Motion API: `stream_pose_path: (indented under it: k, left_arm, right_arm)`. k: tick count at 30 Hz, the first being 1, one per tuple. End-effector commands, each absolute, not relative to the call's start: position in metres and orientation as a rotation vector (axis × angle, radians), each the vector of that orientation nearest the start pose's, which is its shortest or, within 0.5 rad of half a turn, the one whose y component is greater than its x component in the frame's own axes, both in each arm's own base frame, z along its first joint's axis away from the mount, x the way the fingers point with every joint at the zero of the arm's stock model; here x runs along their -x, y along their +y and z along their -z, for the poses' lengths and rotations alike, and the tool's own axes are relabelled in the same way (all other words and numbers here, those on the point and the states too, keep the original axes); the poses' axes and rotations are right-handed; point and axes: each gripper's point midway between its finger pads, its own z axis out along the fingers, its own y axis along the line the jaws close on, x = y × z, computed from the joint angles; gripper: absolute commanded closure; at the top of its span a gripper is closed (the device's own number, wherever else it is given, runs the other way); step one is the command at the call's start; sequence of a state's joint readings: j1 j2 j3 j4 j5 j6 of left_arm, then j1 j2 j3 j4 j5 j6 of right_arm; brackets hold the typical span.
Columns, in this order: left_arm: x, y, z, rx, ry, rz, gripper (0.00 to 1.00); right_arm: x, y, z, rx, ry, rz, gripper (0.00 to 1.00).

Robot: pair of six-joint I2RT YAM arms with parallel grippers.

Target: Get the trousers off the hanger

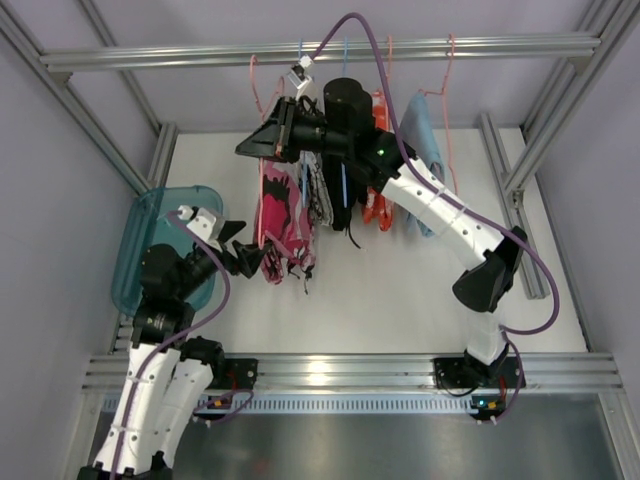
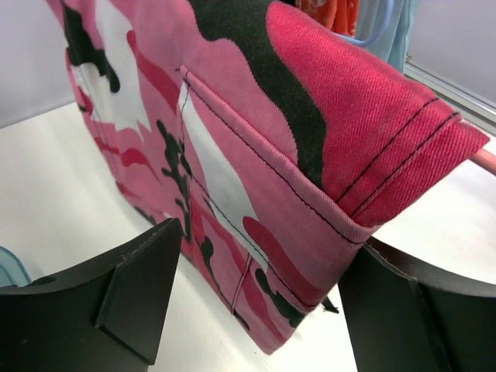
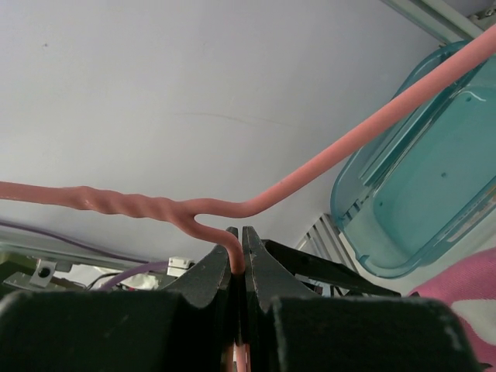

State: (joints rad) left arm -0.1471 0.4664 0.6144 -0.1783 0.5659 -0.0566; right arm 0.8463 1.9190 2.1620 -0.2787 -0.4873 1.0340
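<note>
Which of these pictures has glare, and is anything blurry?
Top view: bright glare on the near metal rail. Left wrist view: pink trousers sharp, stitching clear. Right wrist view: hanger wire crisp, right claw slightly soft up close.

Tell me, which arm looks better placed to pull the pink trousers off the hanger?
Probably the left: the left fingers stand open on either side of the pink trousers, while the right fingers are shut on the hanger wire.

We count two grippers, the left gripper (image 1: pixel 252 260) and the right gripper (image 1: pixel 250 145); one teal bin (image 1: pixel 135 250); and five hanging garments: pink camouflage trousers (image 1: pixel 275 225), black-and-white printed trousers (image 1: pixel 318 195), a black garment, an orange garment (image 1: pixel 375 205) and a light-blue garment (image 1: pixel 420 130). One pink hanger (image 3: pixel 310 167) is distinct; we cannot count the other hangers.
</note>
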Motion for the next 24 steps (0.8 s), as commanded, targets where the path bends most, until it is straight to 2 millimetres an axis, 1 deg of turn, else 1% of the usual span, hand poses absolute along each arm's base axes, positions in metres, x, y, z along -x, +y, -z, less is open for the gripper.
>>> stream_pose_path:
  k: [1, 6, 8, 10, 12, 15, 18, 19, 22, 23, 24]
  left_arm:
    - [-0.237, -0.126, -0.298, -0.496, 1.458, 0.553, 0.19]
    - [-0.244, -0.126, -0.293, -0.508, 1.461, 0.538, 0.25]
    - [-0.244, -0.128, -0.302, -0.501, 1.428, 0.552, 0.24]
    - [-0.243, -0.131, -0.303, -0.500, 1.423, 0.577, 0.22]
    - [-0.247, -0.131, -0.305, -0.472, 1.430, 0.587, 0.22]
    - [-0.254, -0.125, -0.303, -0.439, 1.441, 0.549, 0.26]
    - [-0.256, -0.122, -0.306, -0.421, 1.440, 0.534, 0.34]
    - [-0.257, -0.121, -0.307, -0.414, 1.440, 0.532, 0.42]
    - [-0.258, -0.120, -0.311, -0.406, 1.434, 0.525, 0.58]
    - [-0.256, -0.120, -0.315, -0.404, 1.426, 0.526, 0.70]
    - [-0.254, -0.120, -0.319, -0.409, 1.413, 0.530, 0.77]
  right_arm:
    - [-0.255, 0.465, -0.538, 0.331, 1.637, -1.875, 1.00]
    - [-0.252, 0.464, -0.541, 0.341, 1.626, -1.883, 1.00]
    - [-0.252, 0.463, -0.541, 0.339, 1.629, -1.883, 1.00]
    - [-0.251, 0.464, -0.540, 0.344, 1.629, -1.886, 1.00]
    - [-0.250, 0.465, -0.538, 0.351, 1.631, -1.888, 1.00]
    - [-0.248, 0.465, -0.537, 0.358, 1.635, -1.890, 1.00]
    - [-0.246, 0.463, -0.539, 0.364, 1.628, -1.890, 1.00]
    - [-0.245, 0.463, -0.539, 0.367, 1.626, -1.891, 1.00]
    - [-0.244, 0.462, -0.539, 0.377, 1.620, -1.881, 1.00]
    - [-0.244, 0.463, -0.538, 0.380, 1.622, -1.875, 1.00]
    - [-0.244, 0.463, -0.536, 0.389, 1.623, -1.867, 1.00]
